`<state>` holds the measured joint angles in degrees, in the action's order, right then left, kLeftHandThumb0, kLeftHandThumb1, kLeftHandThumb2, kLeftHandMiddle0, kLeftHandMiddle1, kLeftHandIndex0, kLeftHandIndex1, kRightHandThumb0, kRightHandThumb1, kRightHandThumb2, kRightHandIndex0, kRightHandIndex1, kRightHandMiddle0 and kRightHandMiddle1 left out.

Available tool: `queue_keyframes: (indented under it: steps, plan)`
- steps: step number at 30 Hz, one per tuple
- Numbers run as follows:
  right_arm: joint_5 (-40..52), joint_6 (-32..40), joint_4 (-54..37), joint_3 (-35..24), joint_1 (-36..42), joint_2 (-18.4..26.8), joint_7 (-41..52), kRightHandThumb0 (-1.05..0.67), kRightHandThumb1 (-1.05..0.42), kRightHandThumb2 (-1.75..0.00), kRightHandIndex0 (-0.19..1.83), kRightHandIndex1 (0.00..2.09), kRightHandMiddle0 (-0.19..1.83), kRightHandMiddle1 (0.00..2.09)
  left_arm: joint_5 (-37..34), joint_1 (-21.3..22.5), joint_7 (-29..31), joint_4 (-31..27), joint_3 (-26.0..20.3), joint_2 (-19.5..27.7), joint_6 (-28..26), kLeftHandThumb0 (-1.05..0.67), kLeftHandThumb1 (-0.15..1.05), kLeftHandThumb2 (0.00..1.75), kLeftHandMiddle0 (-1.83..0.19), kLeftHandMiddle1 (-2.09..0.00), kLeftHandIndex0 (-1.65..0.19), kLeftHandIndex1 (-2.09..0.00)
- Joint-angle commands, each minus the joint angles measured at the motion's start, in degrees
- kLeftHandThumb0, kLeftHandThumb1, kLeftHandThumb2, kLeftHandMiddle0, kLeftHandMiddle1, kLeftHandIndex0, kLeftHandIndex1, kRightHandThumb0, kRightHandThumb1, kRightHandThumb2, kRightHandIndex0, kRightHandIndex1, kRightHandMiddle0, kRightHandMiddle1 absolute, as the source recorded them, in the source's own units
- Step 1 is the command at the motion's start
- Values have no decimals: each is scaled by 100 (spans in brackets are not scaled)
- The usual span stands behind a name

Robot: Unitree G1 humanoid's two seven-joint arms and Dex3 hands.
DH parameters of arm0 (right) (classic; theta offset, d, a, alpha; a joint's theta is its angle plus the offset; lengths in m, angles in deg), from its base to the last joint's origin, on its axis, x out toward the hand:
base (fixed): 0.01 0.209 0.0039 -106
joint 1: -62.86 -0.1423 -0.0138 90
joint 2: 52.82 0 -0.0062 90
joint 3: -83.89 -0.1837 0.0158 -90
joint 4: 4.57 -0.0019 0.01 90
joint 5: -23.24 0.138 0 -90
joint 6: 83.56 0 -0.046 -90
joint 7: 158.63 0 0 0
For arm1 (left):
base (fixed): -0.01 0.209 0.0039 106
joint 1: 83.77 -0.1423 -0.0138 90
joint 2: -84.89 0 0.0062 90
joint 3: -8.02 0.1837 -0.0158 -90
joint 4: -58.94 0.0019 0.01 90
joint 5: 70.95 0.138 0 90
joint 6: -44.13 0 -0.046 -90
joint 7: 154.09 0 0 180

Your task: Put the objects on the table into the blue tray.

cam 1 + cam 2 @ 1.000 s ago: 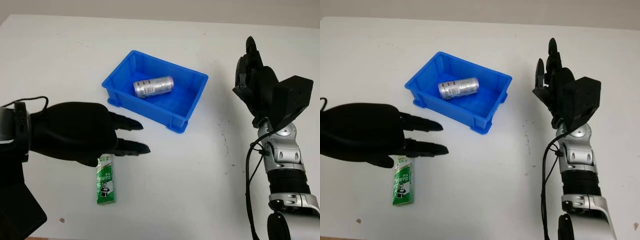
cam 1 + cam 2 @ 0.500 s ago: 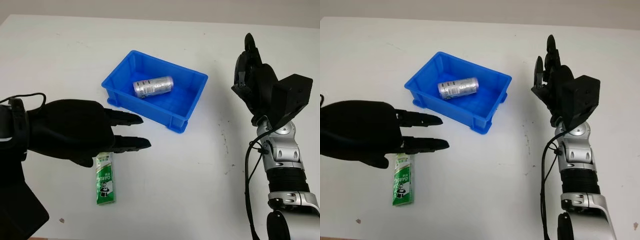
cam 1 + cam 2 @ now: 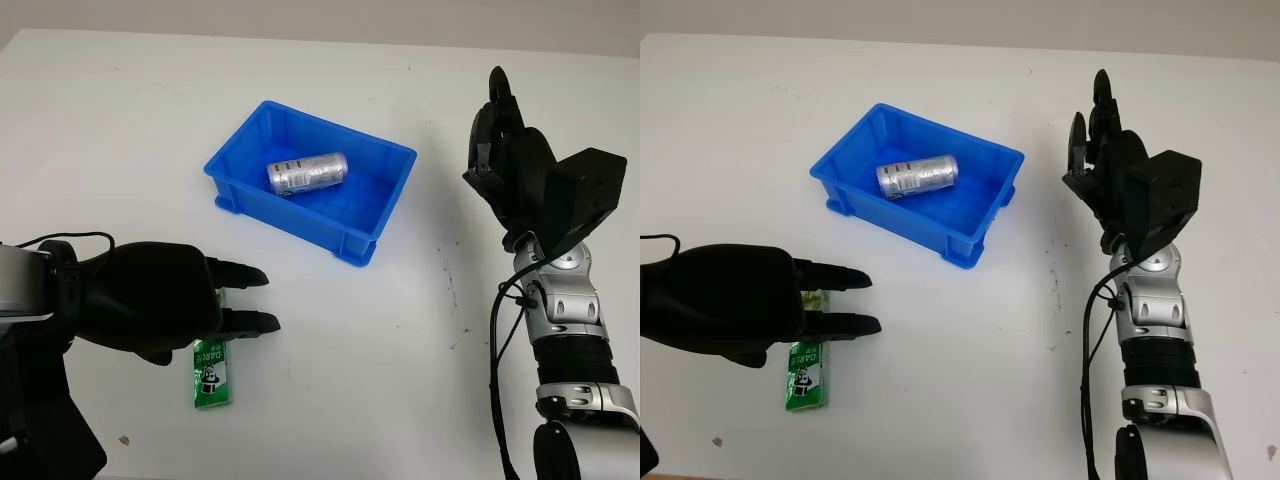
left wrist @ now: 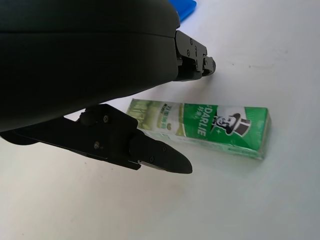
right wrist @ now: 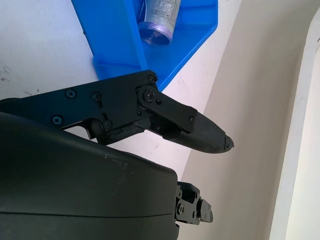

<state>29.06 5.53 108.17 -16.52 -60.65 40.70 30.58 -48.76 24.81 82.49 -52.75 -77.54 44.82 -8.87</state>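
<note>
Left hand (image 3: 150, 305) open, palm down over toothpaste box (image 3: 210, 372).

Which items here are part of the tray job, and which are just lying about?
Job: blue tray; silver can lying in the tray; green toothpaste box on the table; left hand, open, over the box.
Just there: right hand, open, raised right of the tray; white table.

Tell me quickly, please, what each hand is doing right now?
Left hand: open, above the toothpaste box.
Right hand: open, raised right of the blue tray.

Green toothpaste box (image 3: 210, 373) flat on table; silver can (image 3: 306, 173) in blue tray (image 3: 372, 236).
</note>
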Motion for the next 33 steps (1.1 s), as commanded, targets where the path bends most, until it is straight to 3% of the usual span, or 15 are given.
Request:
queue_keyframes:
  steps: [1, 4, 8, 9, 10, 13, 17, 18, 19, 22, 23, 26, 28, 31, 33]
  plan:
    - [14, 4, -15, -52, 10, 9, -30, -63, -105, -82, -19, 0, -19, 0, -126, -138, 33, -49, 78, 78, 13, -27, 98, 5, -9, -7, -13, -7]
    - [25, -23, -2, -64, -1, 3, -35, -62, -105, -82, -19, 0, -19, 0, -121, -323, -228, 70, 23, -48, 211, -25, 98, 5, -14, -8, -18, -8]
    - [8, 10, -25, -51, 3, 23, -30, -61, -105, -83, -19, 0, -19, 0, 178, -442, -1132, 642, 8, -380, 1174, -11, 100, 7, -40, -13, -40, -15]
    - [22, 2, -22, -56, 5, 22, -13, -61, -105, -84, -19, 0, -19, 0, 318, -406, -1442, 847, -2, -518, 1482, -10, 100, 6, -36, -74, -46, -26]
    - [31, -5, -15, -61, 3, 21, -3, -62, -105, -84, -19, 0, -19, 0, 435, -377, -1677, 1002, -10, -613, 1700, -14, 99, 5, -38, -149, -44, -69]
    - [57, -9, -13, -79, 6, 10, 9, -61, -105, -84, -19, 0, -19, 0, 946, -258, -2388, 1482, -82, -870, 2343, -22, 102, 6, -57, -202, -30, -138]
    - [65, 18, -27, -88, 16, 22, 0, -62, -105, -82, -19, 0, -19, 0, 1929, -48, -3541, 2298, -217, -1212, 3244, -25, 100, 5, -64, -209, -25, -160]
    - [57, 38, -38, -86, 18, 30, -6, -62, -105, -82, -19, 0, -19, 0, 2193, -13, -3801, 2416, -270, -1284, 3293, -26, 101, 6, -61, -209, -24, -160]
    - [50, 53, -47, -85, 19, 34, -10, -62, -105, -82, -19, 0, -19, 0, 2388, 8, -3999, 2480, -302, -1323, 3302, -32, 103, 22, -74, -209, -24, -162]
    - [44, 78, -64, -94, 25, 43, -13, -63, -105, -81, -19, 0, -19, 0, 2632, -32, -4261, 2690, -227, -1342, 3006, -40, 105, 36, -95, -209, -24, -169]
    - [47, 71, -71, -97, 30, 48, -2, -62, -105, -81, -19, 0, -19, 0, 2643, -62, -4279, 2746, -189, -1340, 2851, -50, 105, 35, -114, -209, -26, -187]
    - [50, 60, -86, -101, 39, 55, 16, -62, -105, -82, -19, 0, -19, 0, 2727, -73, -4445, 2778, -129, -1305, 2645, -58, 105, 32, -144, -209, -73, -207]
    - [61, 70, -101, -108, 45, 50, 19, -62, -105, -82, -19, 0, -19, 0, 2936, 110, -4691, 2864, -44, -1229, 2791, -57, 105, 27, -144, -209, -78, -209]
    - [52, 104, -130, -104, 52, 45, 10, -60, -105, -82, -19, 0, -19, 0, 3415, 330, -5343, 2960, -27, -1217, 2934, -58, 105, 20, -139, -209, -59, -209]
    - [50, 106, -136, -104, 52, 29, -7, -60, -105, -82, -19, 0, -19, 0, 3182, 454, -5350, 2983, 39, -1197, 2906, -58, 105, 18, -131, -209, -54, -209]
